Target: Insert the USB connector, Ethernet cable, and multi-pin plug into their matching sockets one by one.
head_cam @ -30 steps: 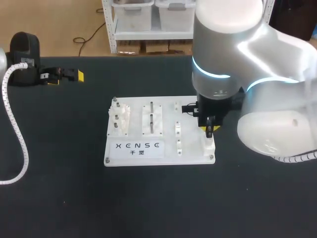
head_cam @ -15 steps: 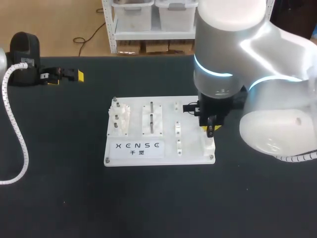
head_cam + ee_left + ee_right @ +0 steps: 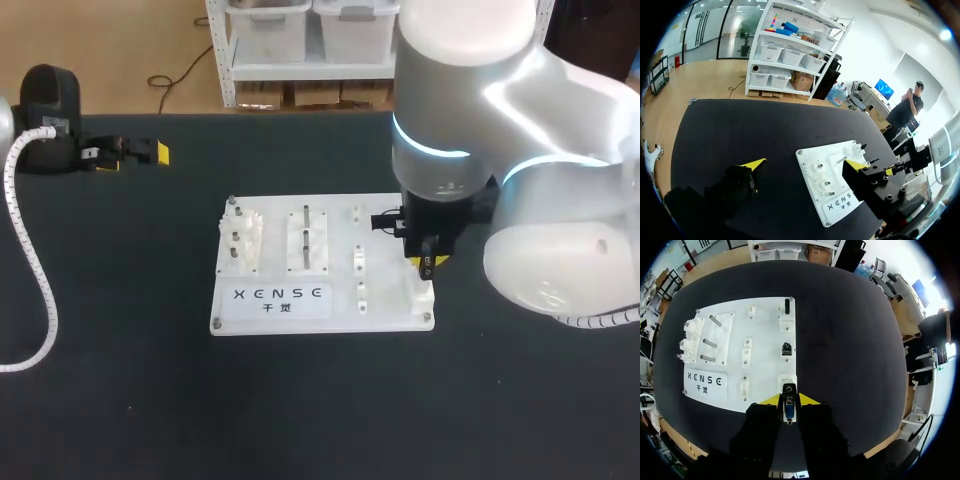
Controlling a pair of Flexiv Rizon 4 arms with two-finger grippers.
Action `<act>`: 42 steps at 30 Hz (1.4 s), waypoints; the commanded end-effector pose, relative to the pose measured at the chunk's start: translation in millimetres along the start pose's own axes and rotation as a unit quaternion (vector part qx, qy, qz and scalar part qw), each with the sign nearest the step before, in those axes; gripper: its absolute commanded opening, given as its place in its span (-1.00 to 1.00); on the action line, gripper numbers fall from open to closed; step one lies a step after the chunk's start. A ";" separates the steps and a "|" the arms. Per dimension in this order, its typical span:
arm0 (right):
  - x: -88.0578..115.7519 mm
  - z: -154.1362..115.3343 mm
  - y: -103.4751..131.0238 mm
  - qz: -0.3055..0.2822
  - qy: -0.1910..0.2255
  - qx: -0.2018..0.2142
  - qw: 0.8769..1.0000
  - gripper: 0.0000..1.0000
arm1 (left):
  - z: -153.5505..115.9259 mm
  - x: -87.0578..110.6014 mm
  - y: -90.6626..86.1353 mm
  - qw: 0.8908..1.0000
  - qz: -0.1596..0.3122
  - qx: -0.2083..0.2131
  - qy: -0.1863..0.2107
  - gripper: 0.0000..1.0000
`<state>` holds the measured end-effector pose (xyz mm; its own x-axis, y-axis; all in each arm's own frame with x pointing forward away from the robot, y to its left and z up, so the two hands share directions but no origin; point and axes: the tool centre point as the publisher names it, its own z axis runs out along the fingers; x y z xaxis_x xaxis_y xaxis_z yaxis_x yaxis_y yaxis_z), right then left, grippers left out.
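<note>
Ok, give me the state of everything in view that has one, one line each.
right gripper: shut on the plug, over the board's near right corner.
plug: held pointing down at the board, not yet seated.
near socket: empty.
left gripper: open, holding nothing, off the board.
board: lying flat on the table.

The right arm (image 3: 520, 150) is built of fat, rounded silver-grey shells, with a pale blue light ring glowing round one joint and a ribbed white hose (image 3: 590, 320) against its lower shell. Its boxy black wrist carries the right claw (image 3: 425, 263), black with yellow tips. The left arm (image 3: 48, 100) shows a black housing, a white spiral-wrapped cable (image 3: 30, 270) and the left claw (image 3: 135, 153), made of black blocks dotted with round screw holes and tipped in yellow wedges.
</note>
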<state>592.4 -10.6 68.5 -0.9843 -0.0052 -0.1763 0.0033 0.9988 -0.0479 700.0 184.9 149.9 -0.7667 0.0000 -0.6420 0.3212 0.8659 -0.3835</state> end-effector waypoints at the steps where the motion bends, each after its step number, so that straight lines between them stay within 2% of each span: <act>1: -1.0 1.0 1.3 0.000 -0.002 -0.001 1.000 -1.00 | 0.0 0.0 0.0 1.000 0.000 0.000 0.000 1.00; 30: 3.3 3.8 2.1 -0.007 -0.001 0.004 1.000 -1.00 | 0.0 0.0 0.0 1.000 0.000 0.000 0.000 1.00; 42: 6.6 23.4 0.7 0.005 0.012 0.000 1.000 -1.00 | 0.0 0.0 0.0 1.000 0.000 0.000 0.000 1.00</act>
<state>590.2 -10.9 60.8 -0.9873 0.0035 -0.1587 0.0111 0.9988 -0.0471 700.0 184.9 149.9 -0.7667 0.0000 -0.6420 0.3212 0.8659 -0.3835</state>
